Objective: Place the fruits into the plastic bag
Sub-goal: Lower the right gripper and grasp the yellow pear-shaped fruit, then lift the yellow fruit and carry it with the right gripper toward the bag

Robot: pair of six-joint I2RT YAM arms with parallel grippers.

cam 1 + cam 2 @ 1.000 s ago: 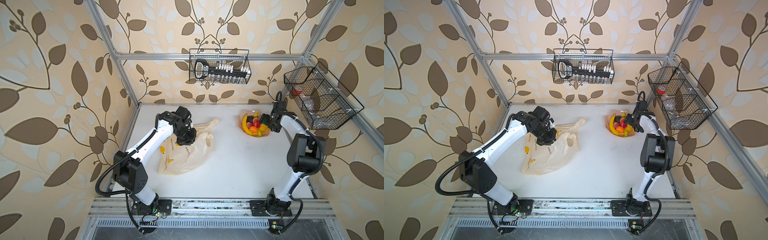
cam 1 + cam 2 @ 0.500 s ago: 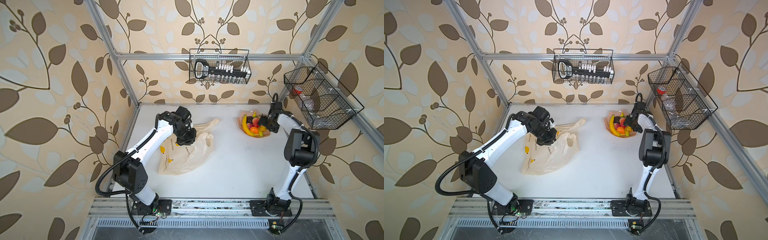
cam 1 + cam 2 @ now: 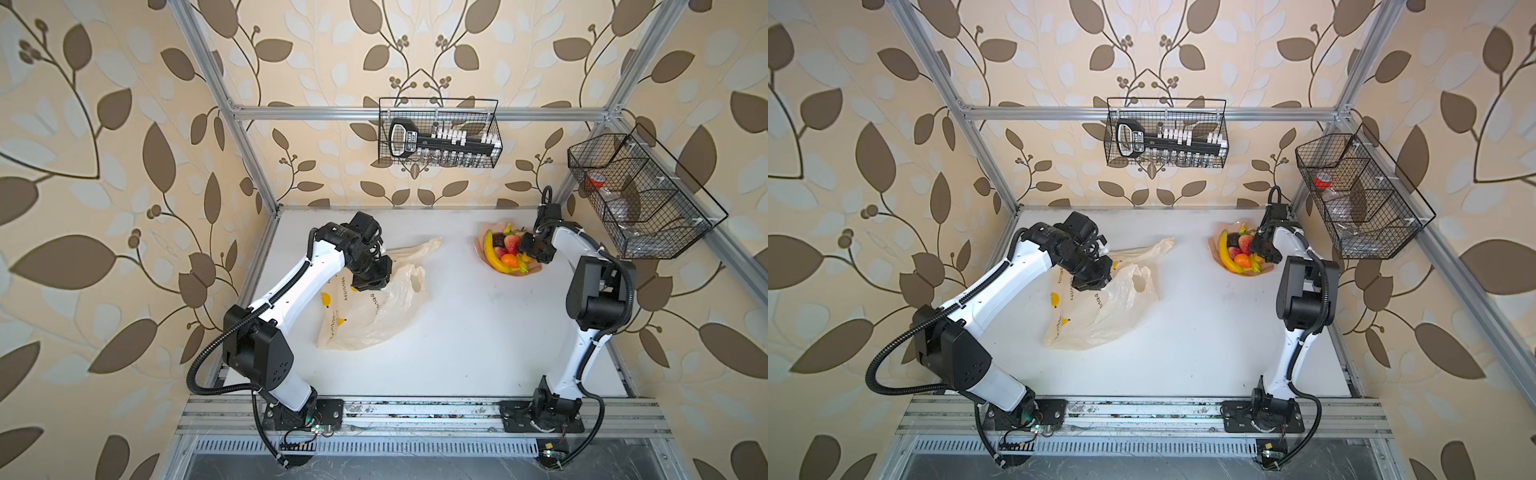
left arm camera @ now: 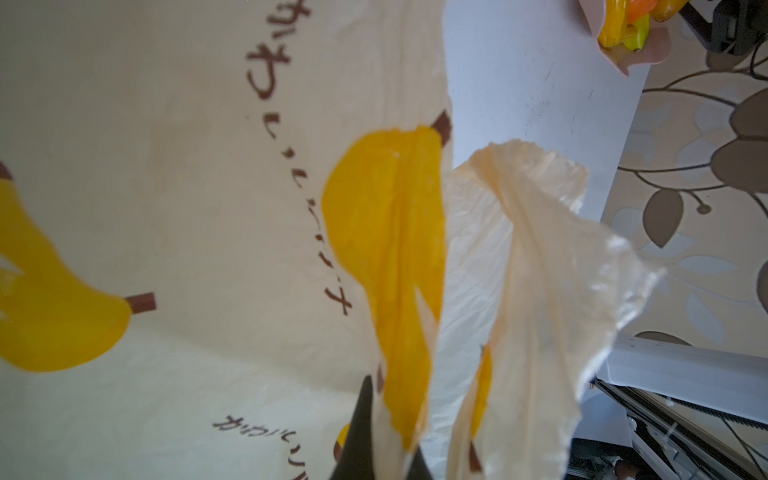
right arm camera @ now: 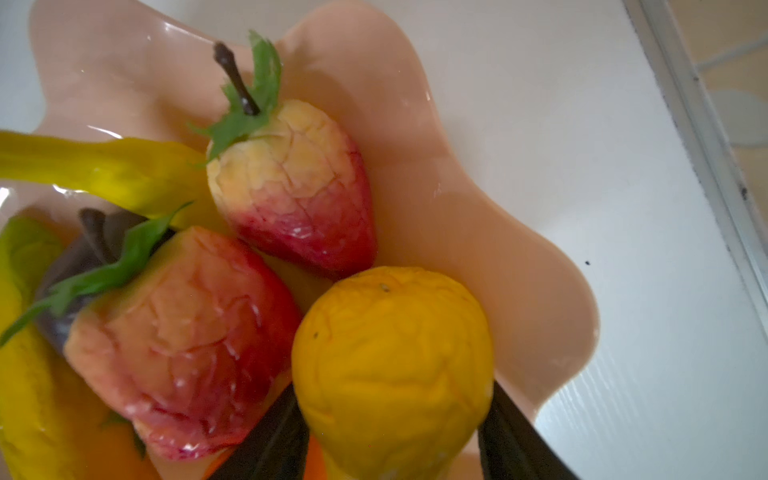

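The one white counter (image 3: 457,332) carries everything here, and two black wire baskets (image 3: 440,137) hang on the walls above it.

On the counter's left half lies the single plastic bag (image 3: 374,320) (image 3: 1100,320), cream and crinkled, slumped on its side. Three printed bananas show on it in both top views. It has two handles (image 3: 415,248): one stretches out towards the back of the counter, and the other is a loose loop just beside my left claw (image 3: 372,282). That claw is pressed together on the bag's film near its mouth. In my left wrist view the dark tips pinch a fold of it (image 4: 388,465), and the film rises from them.

Well apart, at the back right, sits one pale pink wavy-edged plate (image 3: 534,270) (image 5: 457,208). All the fruits (image 3: 505,251) are heaped in it, none in the bag. From above I count one long banana (image 3: 492,255) curving along the plate's left side, one orange (image 3: 509,260) and one dark piece (image 3: 497,240). Smaller yellow pieces are too crowded to count.

My right wrist view shows two strawberries (image 5: 299,183), side by side and touching, each with a green leaf cap. Next to them is one yellow fruit (image 5: 395,353).

My right claw (image 3: 524,249) reaches down into the plate. Its two dark fingers (image 5: 270,436) lie on opposite sides of the yellow fruit, closing on it where it rests.
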